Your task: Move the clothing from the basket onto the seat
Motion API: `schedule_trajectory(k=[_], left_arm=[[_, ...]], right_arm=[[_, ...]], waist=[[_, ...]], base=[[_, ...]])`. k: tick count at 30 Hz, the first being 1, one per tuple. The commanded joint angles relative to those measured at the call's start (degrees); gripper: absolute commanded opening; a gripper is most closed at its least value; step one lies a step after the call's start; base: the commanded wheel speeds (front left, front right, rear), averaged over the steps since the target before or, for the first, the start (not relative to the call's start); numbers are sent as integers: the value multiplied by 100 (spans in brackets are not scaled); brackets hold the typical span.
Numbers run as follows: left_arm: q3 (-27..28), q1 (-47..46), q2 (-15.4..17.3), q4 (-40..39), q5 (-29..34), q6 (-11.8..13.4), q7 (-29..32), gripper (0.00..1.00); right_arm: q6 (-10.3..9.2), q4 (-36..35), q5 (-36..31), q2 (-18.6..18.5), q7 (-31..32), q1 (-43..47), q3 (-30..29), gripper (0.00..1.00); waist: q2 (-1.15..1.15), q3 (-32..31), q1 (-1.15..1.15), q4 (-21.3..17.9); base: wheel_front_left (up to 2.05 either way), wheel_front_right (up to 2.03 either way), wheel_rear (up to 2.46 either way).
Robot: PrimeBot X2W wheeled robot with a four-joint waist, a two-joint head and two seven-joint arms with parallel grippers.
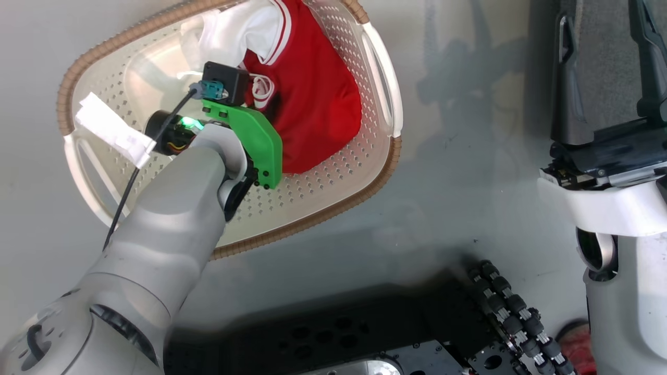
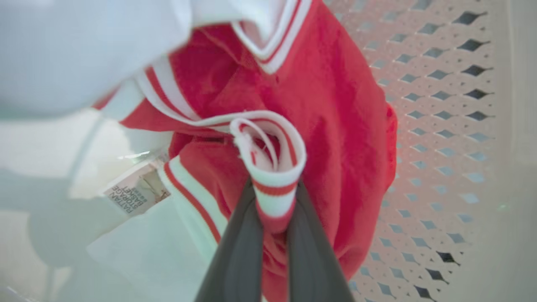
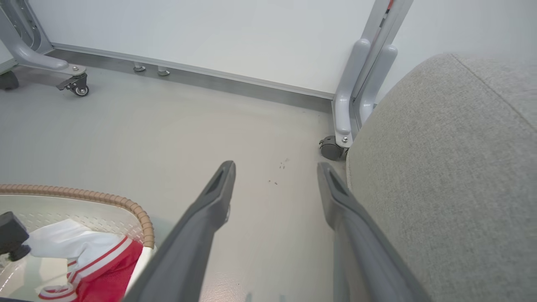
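The cream perforated basket with its brown rim stands on the floor at the upper left of the head view. Inside it lies the clothing, a red garment with white sleeves and striped trim. My left arm reaches down into the basket, its green wrist bracket covering the fingers. In the left wrist view my left gripper is shut on a folded red-and-white striped band of the clothing. My right gripper hangs open and holds nothing, beside the grey seat.
A paper label lies on the basket's bottom. My black base with its roller wheels sits at the bottom. A grey wheeled frame leg and caster stand by the seat, another caster at the far left by the wall.
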Motion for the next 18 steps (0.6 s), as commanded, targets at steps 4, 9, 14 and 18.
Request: schedule_trajectory(k=[4,9,14,18], left_arm=[[-259,161,-34,-159,16,-17,-391,0],[-447,402,-68,-298,-116,-17,-814,0],[-523,692,1,-472,-163,-17,-1009,0],[-331,833,116,-756,53,-17,-1053,0]], right_arm=[[-9,97,55,-1,-1,-64,13,100],[-10,232,73,3,-1,-46,74,100],[-10,354,101,10,-1,134,20,100],[-10,462,116,10,-1,338,-19,100]], waist=[[0,-422,0,199],[0,-983,0,323],[0,-1643,0,428],[0,-2239,0,483]], base=[[0,0,0],[0,0,0],[0,0,0],[0,0,0]])
